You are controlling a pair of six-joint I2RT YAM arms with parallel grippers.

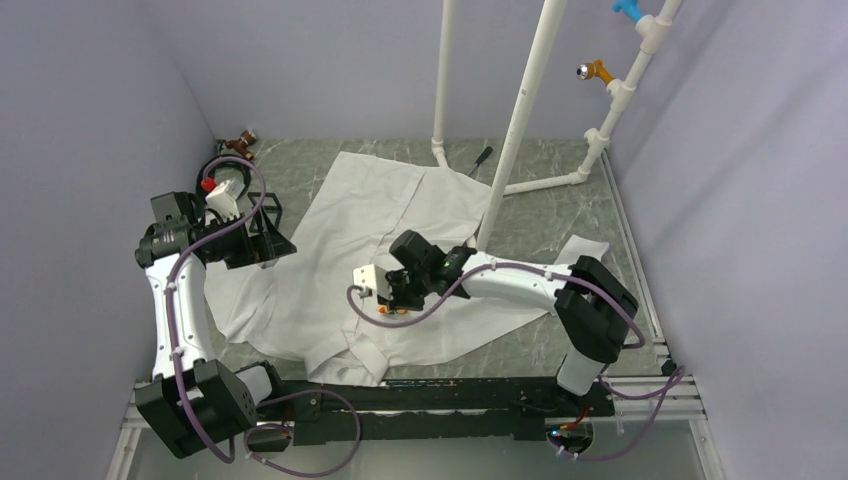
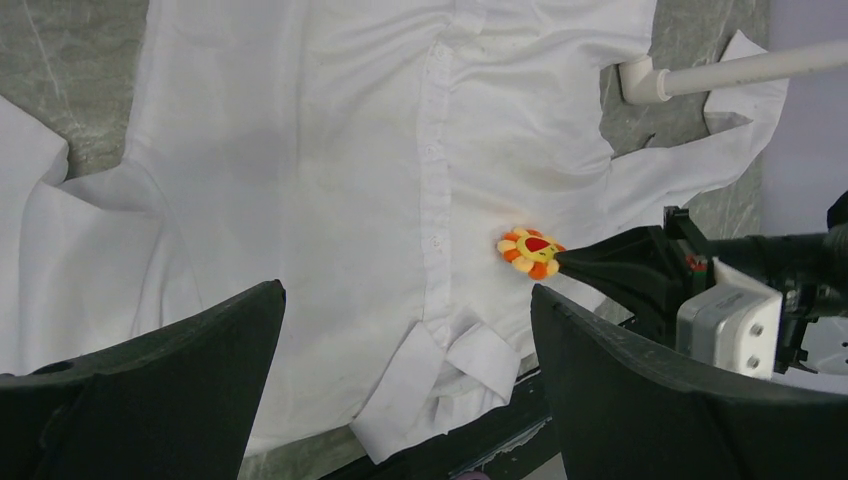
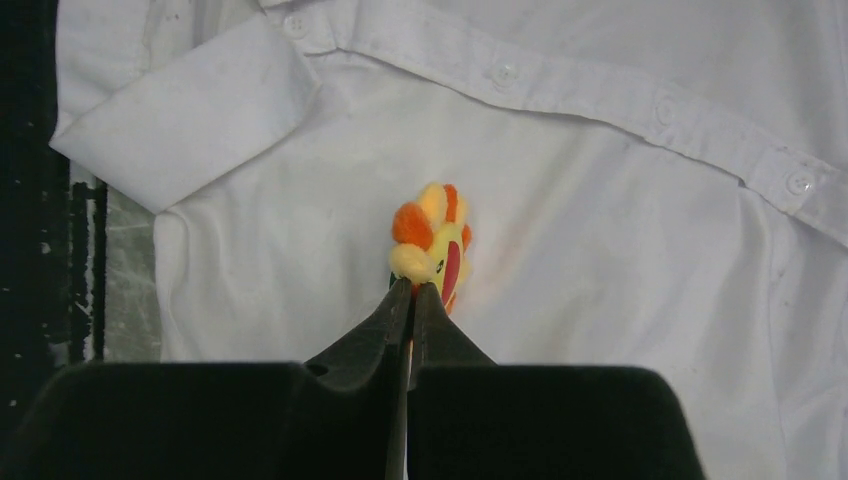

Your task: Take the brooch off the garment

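The white shirt, the garment [image 1: 370, 230], lies spread on the table, collar toward the near edge. The brooch [image 3: 430, 240], an orange and yellow flower with a red centre, sits on the shirt front beside the button strip; it also shows in the left wrist view [image 2: 531, 252]. My right gripper [image 3: 412, 290] is shut on the brooch's near edge, its tips pinching a petal. In the top view the right gripper [image 1: 392, 303] is low over the shirt near its lower front. My left gripper [image 2: 405, 330] is open and empty, held high over the shirt's left side [image 1: 262, 225].
A white pipe rack [image 1: 520, 120] stands at the back right with orange [image 1: 597, 71] and blue [image 1: 628, 10] pegs. A small brown object [image 1: 240, 143] lies at the back left corner. The black front rail [image 1: 450, 395] runs along the near edge.
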